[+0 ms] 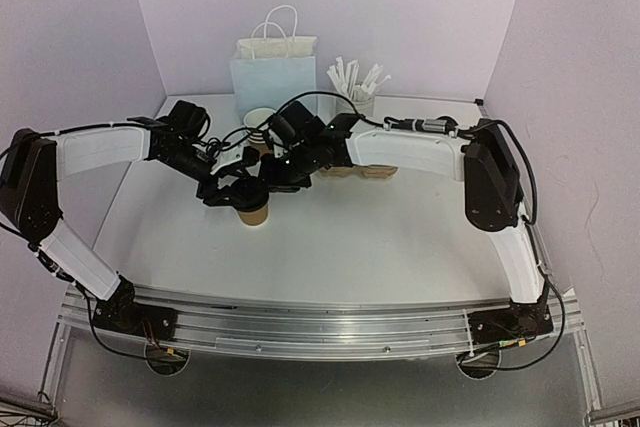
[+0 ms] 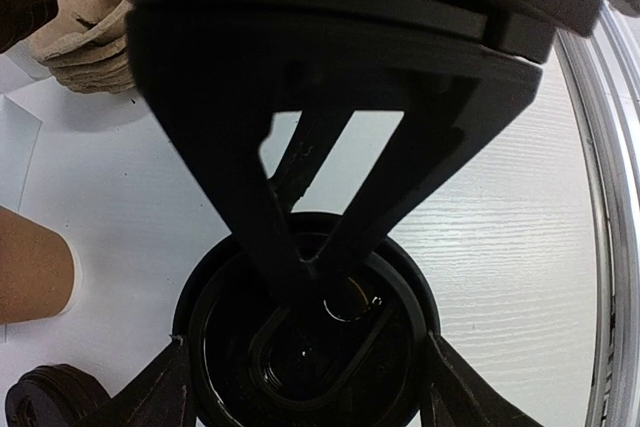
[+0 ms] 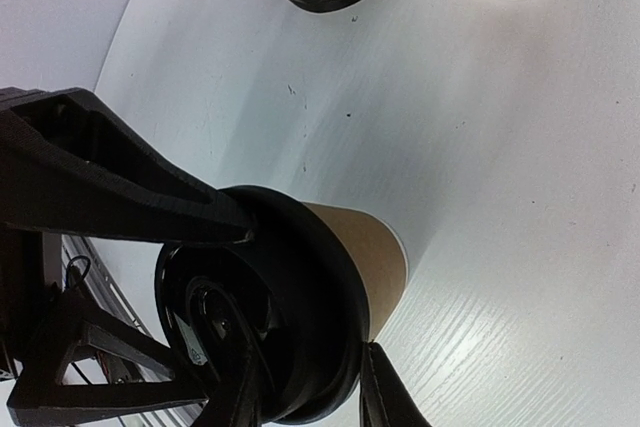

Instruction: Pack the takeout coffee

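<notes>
On the white surface (image 1: 400, 237) of a lilac-walled booth, a paper bag (image 1: 272, 77), a cup of straws (image 1: 355, 87), a spare cup (image 1: 259, 119) and a cardboard carrier (image 1: 362, 172) crowd the far half. The lidded cup (image 1: 253, 211) sits at centre: your left fingers (image 2: 165, 392) spread wide either side of its black lid (image 2: 305, 337), while your right fingers (image 3: 385, 397), crossing above, pinch narrow on the rim.

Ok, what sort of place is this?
Likely a lab booth staged as a takeout counter: plain lilac walls around a white table, a lidded brown kraft-paper cup, a pale blue paper bag, a white cup of wrapped straws.
</notes>
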Controlling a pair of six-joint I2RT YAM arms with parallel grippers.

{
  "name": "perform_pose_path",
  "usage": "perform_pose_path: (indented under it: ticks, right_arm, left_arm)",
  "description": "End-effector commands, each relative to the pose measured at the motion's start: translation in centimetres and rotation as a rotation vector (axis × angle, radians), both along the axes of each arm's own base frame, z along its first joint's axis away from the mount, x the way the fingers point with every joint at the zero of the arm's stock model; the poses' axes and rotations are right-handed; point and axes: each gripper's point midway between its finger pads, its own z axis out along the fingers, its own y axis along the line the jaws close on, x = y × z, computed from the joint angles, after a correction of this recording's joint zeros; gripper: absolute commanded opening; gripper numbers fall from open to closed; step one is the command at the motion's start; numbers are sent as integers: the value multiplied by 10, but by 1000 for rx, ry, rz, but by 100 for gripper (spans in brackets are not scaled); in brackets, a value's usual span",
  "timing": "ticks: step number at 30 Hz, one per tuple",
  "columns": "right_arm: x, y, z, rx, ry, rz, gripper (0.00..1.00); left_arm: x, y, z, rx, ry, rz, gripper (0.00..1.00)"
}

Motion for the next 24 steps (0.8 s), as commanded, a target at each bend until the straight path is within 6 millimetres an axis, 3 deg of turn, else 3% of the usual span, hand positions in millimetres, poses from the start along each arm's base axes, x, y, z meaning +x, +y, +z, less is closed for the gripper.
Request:
perform_pose_path:
  ticks: [1, 8, 16, 20, 24]
  right_arm:
    - [-3, 0, -24, -33, 24, -1, 25]
    - [-15, -13, -55, -83, 144, -38, 23]
    - [-31, -43, -93, -240, 260, -75, 23]
    - [-35, -42, -85, -231, 262, -36, 23]
    - [-31, -47, -50, -208, 201, -42, 23]
  left_arm:
    - [-35, 6, -30, 47, 98, -68, 53]
    - [-33, 3, -33, 82, 191, -75, 51]
    - [-34, -2, -46, 165, 271, -121, 51]
    - [-43, -6, -55, 216, 256, -146, 52]
    - [-53, -19, -39, 149, 310, -102, 54]
